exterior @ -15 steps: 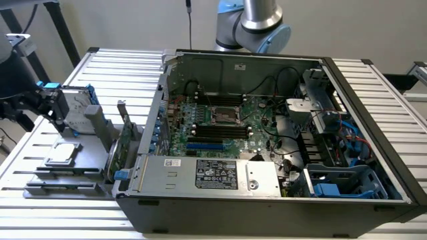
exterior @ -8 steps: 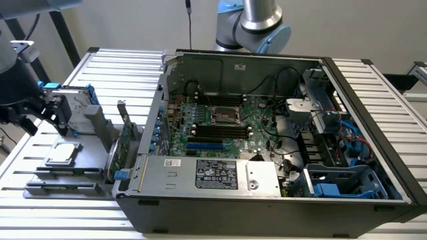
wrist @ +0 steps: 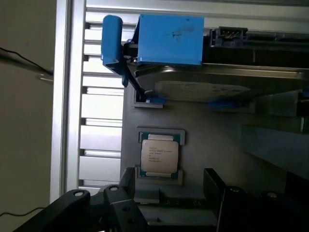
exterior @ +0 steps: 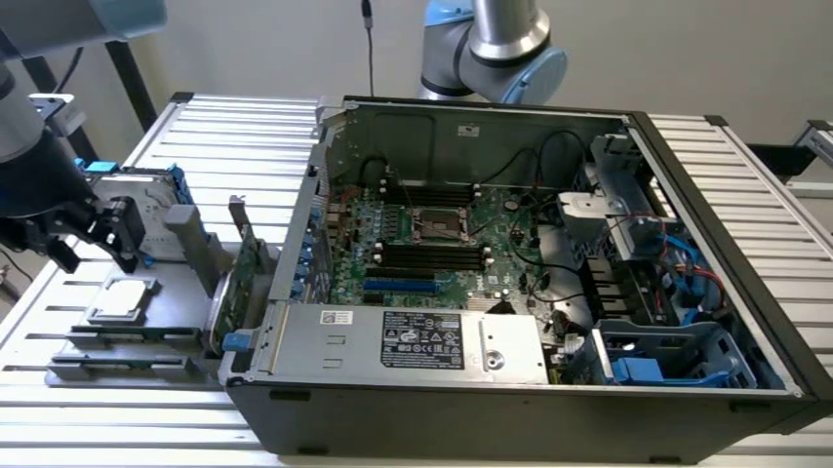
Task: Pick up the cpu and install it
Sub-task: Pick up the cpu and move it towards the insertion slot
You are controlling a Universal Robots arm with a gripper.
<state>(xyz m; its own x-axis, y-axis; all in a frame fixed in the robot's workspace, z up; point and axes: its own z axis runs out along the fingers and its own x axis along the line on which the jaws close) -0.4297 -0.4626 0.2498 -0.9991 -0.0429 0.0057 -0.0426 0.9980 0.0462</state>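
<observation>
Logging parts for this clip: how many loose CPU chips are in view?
1. The cpu lies flat on the grey tray at the exterior view's left, beside the open computer case, near the open claw. Others may be hidden inside the case.

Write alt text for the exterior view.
A robot arm's open gripper hangs above the cpu, which lies flat in a grey holder at the exterior view's left. Beside it, an open computer case exposes its motherboard.
</observation>
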